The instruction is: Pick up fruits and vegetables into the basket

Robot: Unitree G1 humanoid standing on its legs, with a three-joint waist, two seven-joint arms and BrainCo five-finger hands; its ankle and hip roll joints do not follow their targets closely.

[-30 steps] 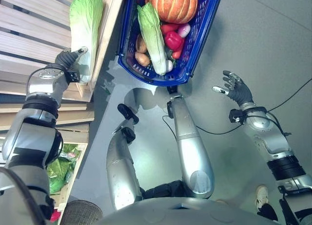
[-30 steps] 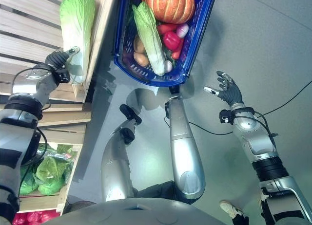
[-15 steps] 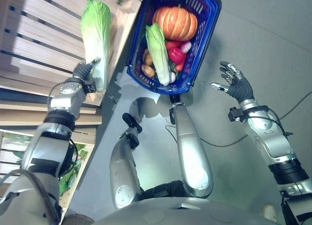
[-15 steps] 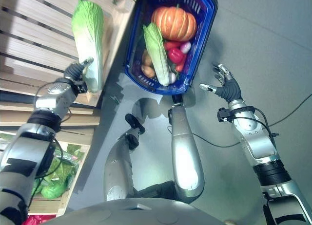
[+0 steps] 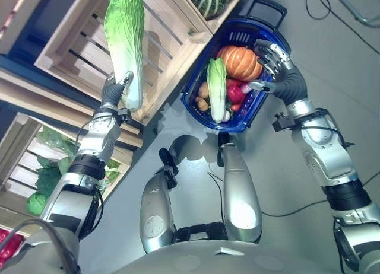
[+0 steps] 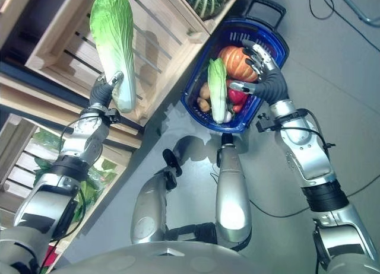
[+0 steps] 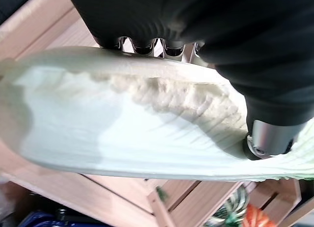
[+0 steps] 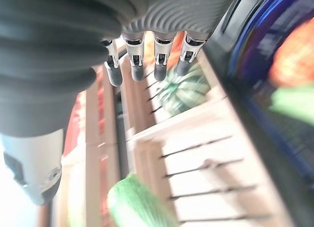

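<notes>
We see the left robot hand point(image 5: 113, 90) wrapped around the white base of a napa cabbage point(image 5: 126, 42), holding it upright in front of the wooden crate point(image 5: 89, 45). The right robot hand point(image 5: 278, 72) hovers spread-fingered over the right rim of the blue basket point(image 5: 261, 105) on the floor, which holds an orange pumpkin point(image 5: 237, 61), a second napa cabbage point(image 5: 217, 96), a red pepper point(image 5: 234, 94) and potatoes point(image 5: 202, 96).
</notes>
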